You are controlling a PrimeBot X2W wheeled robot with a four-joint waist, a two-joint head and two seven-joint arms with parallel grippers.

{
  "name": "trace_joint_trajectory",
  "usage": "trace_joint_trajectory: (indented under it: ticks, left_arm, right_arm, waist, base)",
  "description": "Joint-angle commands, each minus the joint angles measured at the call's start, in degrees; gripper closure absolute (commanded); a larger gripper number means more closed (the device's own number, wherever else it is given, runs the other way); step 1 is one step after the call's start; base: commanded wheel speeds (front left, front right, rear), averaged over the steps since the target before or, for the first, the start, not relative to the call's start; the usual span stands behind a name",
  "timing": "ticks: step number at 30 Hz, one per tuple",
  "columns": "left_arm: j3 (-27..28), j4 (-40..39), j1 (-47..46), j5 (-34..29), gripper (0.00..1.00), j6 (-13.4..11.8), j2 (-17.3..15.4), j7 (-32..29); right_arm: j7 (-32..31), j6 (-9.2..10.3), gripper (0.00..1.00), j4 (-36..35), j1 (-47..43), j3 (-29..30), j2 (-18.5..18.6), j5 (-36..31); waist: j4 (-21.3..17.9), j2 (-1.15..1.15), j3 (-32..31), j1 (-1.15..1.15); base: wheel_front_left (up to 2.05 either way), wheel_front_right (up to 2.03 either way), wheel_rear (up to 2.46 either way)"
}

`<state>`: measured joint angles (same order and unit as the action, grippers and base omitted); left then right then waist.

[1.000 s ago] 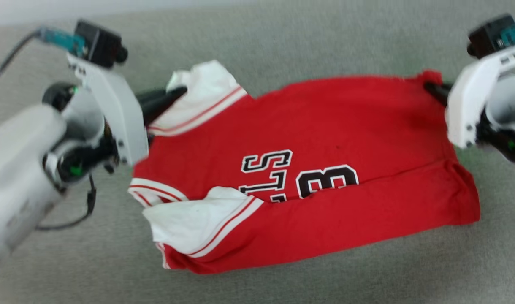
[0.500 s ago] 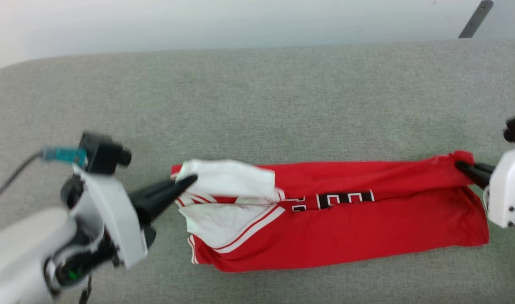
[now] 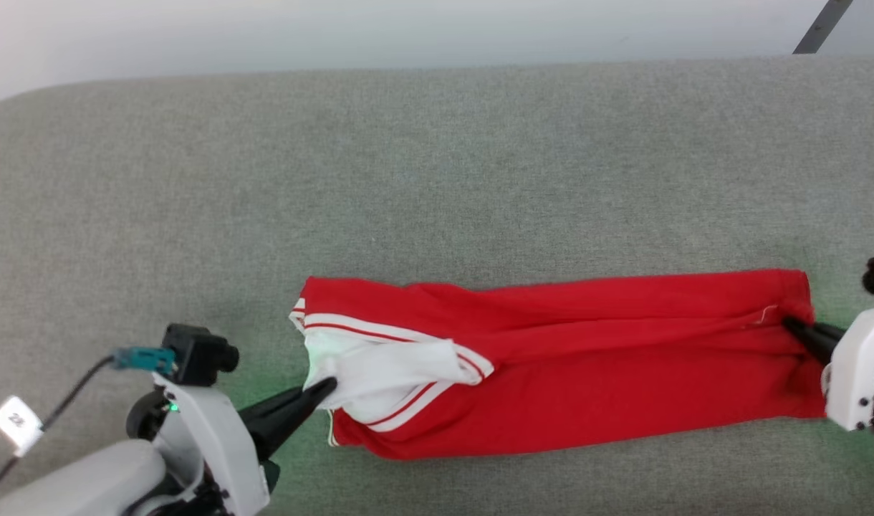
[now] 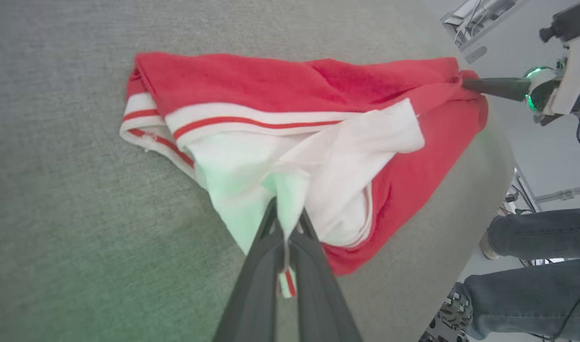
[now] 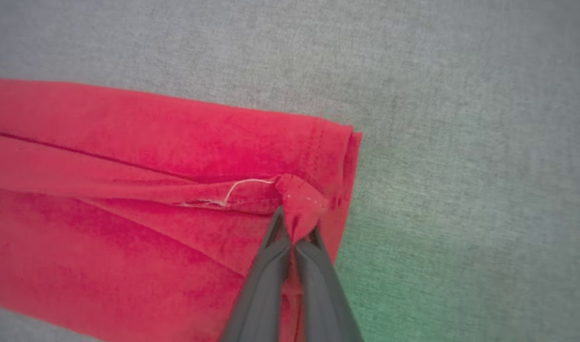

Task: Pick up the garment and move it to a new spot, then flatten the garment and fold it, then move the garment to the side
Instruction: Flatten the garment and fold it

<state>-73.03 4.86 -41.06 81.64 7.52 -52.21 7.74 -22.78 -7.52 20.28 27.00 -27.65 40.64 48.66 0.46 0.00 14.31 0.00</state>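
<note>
Both arms low and angled inward over the grey surface [image 3: 437, 179]: left gripper [image 3: 328, 385] pinching the garment [image 3: 587, 365] at its white end, right gripper [image 3: 789, 325] pinching its red hem, garment lying folded lengthwise between them.

garment [image 3: 587, 358] on surface [image 3: 437, 179] | left hand [image 3: 326, 387]: left end | right hand [image 3: 791, 326]: right end

The garment [image 5: 157, 213] runs off the right wrist view's edge.

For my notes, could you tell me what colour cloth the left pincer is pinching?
White, the shoulder panel of the red garment, best seen in the left wrist view.
</note>
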Motion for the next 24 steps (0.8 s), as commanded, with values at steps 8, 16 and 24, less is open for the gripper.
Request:
trace_joint_trajectory:
  ticks: [8, 16, 24]
  left_arm:
    - [-0.2, 6.3, 1.6, -1.6, 0.45, -0.1, 5.6, 1.2]
    - [2.2, 5.6, 4.4, 0.5, 0.0, -0.1, 6.5, 6.0]
    - [16.7, 7.3, 13.3, -2.9, 0.0, -0.6, 12.5, 7.4]
  right_arm:
    - [1.9, 0.07, 0.5, 2.0, -0.3, 0.2, -3.3, -2.5]
    - [2.2, 0.07, 0.0, -2.9, -4.6, 3.5, -0.7, 3.5]
    - [0.0, 0.06, 0.0, -1.8, -11.9, 12.2, 2.5, 7.6]
  waist:
    - [0.4, 0.0, -0.4, 0.0]
    - [2.3, 0.0, -3.4, 0.0]
    - [7.7, 0.0, -4.4, 0.0]
  base:
    - [0.0, 0.0, 0.0]
    - [0.0, 0.0, 0.0]
    - [0.0, 0.0, 0.0]
